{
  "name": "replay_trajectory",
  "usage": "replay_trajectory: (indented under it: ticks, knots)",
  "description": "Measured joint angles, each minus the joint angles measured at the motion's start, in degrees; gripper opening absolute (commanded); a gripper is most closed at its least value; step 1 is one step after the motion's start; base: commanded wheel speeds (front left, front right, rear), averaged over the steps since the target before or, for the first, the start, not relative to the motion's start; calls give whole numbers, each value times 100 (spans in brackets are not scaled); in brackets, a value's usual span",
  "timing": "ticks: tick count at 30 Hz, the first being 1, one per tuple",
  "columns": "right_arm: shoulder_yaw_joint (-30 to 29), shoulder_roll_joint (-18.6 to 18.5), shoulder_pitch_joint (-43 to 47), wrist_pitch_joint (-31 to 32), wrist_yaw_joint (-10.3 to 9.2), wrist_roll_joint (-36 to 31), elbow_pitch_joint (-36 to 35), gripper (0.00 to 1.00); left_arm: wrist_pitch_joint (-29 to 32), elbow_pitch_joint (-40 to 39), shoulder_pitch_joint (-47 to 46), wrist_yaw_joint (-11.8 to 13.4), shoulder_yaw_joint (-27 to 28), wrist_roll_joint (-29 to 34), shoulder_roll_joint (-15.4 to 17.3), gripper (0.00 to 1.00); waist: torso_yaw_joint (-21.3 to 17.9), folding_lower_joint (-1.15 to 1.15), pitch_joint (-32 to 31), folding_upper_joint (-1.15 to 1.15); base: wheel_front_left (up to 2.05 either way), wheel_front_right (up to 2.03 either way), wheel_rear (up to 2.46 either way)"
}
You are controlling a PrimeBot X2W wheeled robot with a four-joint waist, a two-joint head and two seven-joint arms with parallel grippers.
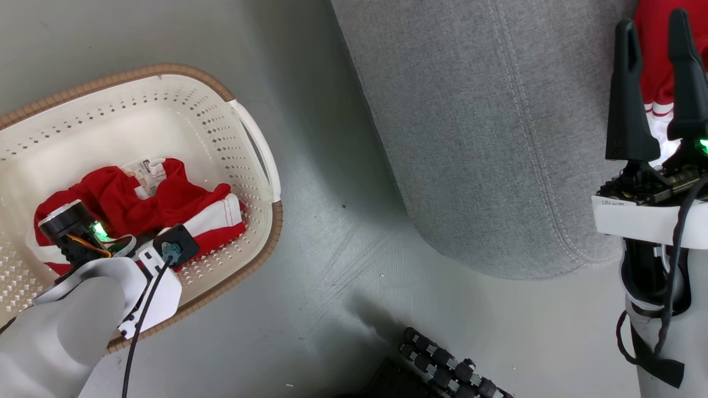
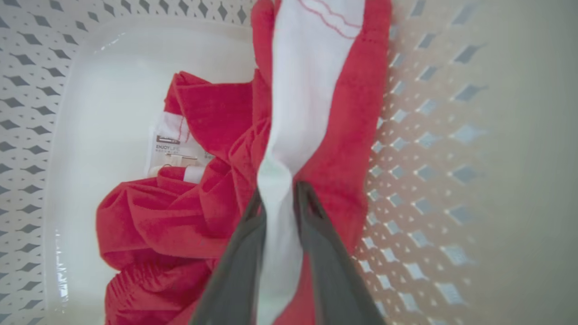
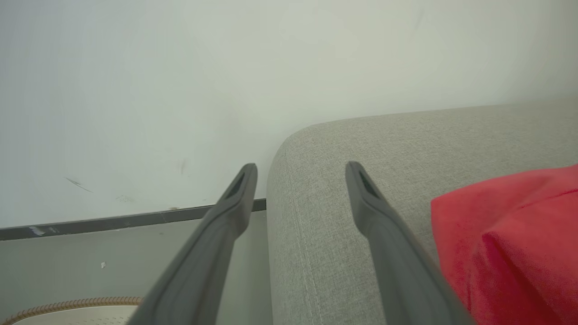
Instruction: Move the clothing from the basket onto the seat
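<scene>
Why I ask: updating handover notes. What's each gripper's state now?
Left gripper: closed on the white panel of the red garment in the basket.
Right gripper: open, empty.

Clothing [image 1: 127, 204] at 9 o'clock: bright red, with a white panel stitched in red. Basket [image 1: 166, 110] was cream-white with diamond perforations and a brown woven rim. Seat [image 1: 487, 138] at 1 o'clock: grey weave, pale seam. Second garment [image 1: 655, 61] was red with a red-striped white cuff. Floor [image 1: 332, 249] was dull grey-green.

My forearms [image 1: 61, 326] wear pale grey-white shells, black cables [image 1: 141, 323] trail along them, green lights [image 1: 100, 231] glow at my wrists, and my fingers [image 1: 628, 94] are long, dark, tapered.
</scene>
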Motion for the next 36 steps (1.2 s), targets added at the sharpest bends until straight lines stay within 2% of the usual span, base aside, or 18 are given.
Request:
replay_trajectory:
  ticks: [1,2,3,8,16,25,36]
  knots:
    - [8,0,-7,0,0,5,26,100,4,10,0,0,-12,0,1,23,-12,0,-3,0,0,0,0]
    - [18,0,-16,0,-1,26,43,100,19,15,0,0,-22,0,1,1,-23,0,-9,0,0,0,0]
    - [19,0,-41,0,0,38,60,100,24,19,1,0,-31,-1,0,0,-31,0,-15,0,0,0,0]
    - [7,0,-100,0,-1,58,112,100,-7,-11,3,0,-32,-78,-21,0,-63,0,-66,0,0,0,0]
    - [-83,0,-221,0,0,53,196,100,-371,-356,4,31,291,-368,-140,0,8,0,-219,0,0,0,0]
    - [30,0,-324,0,0,-79,268,100,-789,-757,18,315,652,-664,-58,0,182,0,-446,0,0,0,0]
    - [248,-4,-329,0,-1,-547,586,100,-1333,-1438,451,891,1440,-1337,-119,0,511,0,-869,0,0,0,0]
